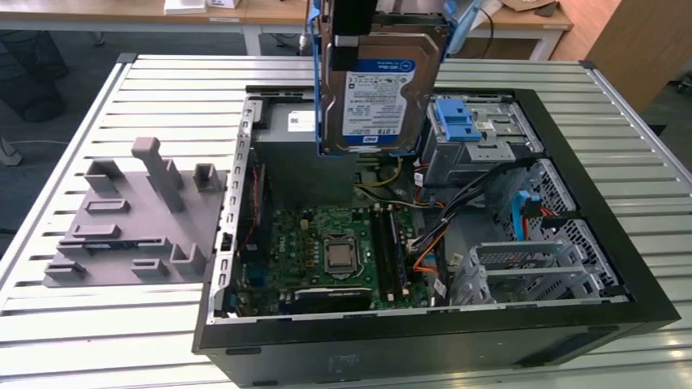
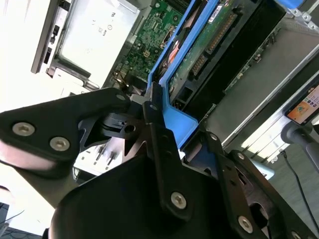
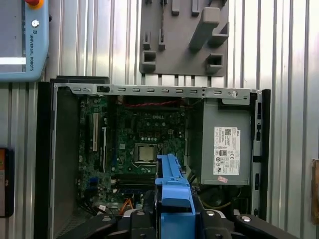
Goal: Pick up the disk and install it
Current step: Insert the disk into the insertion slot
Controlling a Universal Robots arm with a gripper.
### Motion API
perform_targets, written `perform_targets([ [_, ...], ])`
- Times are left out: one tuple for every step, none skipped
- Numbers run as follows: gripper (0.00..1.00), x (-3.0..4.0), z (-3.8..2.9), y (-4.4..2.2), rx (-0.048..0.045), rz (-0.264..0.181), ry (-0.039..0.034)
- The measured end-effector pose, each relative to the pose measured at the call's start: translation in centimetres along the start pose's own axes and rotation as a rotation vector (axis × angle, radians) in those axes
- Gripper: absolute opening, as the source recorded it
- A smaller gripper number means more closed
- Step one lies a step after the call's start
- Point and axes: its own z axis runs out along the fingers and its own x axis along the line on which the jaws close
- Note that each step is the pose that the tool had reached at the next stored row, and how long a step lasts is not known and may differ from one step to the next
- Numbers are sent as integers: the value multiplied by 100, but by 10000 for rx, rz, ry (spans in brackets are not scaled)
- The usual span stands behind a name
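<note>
The disk (image 1: 378,89) hangs over the case (image 1: 433,344) on the table (image 1: 162,81).

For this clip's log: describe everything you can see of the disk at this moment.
The disk is a flat rectangular drive with a silver, metal-looking body. Its white-and-blue label faces the exterior view, and a blue plastic carrier frames its sides. It hangs on end, lifted above the open computer case. In the second wrist view its green circuit-board side shows. The gripper is shut on the carrier's end, and nothing else appears to touch it.
</note>
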Motion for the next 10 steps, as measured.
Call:
perform_targets([
  [36, 33, 1, 0, 0, 0, 0],
  [36, 66, 2, 1, 1, 0, 0],
  [36, 104, 4, 1, 1, 0, -1],
  [36, 142, 5, 1, 0, 0, 0],
  [36, 180, 8, 2, 1, 0, -1],
  [36, 217, 9, 1, 0, 0, 1],
  [36, 255, 12, 1, 1, 0, -1],
  [36, 293, 14, 2, 1, 0, -1],
  [36, 328, 15, 2, 1, 0, 0],
  [36, 364, 16, 1, 0, 0, 0],
])
